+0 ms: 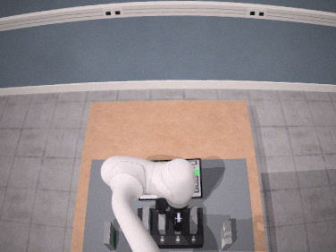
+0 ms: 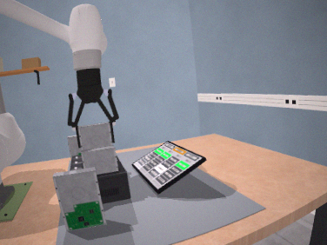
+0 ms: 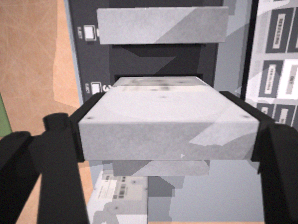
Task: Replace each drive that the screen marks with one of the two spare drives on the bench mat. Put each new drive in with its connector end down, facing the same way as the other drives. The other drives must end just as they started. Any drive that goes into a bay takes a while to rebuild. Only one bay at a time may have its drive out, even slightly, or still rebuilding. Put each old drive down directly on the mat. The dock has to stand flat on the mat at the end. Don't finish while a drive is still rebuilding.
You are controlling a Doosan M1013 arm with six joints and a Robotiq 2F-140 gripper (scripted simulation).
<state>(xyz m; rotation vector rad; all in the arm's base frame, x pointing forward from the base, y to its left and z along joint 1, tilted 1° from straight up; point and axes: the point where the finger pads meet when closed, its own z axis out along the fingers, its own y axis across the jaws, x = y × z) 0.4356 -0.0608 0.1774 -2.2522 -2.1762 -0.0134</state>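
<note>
Your jaws (image 2: 96, 143) are clamped on a drive (image 2: 95, 134) (image 3: 170, 139), its width running near-to-far, parallel to the neighbouring drive (image 3: 162, 26) on its left; keep that alignment.

Top overhead, far; exterior oblique, nearer; wrist close, downward
</note>
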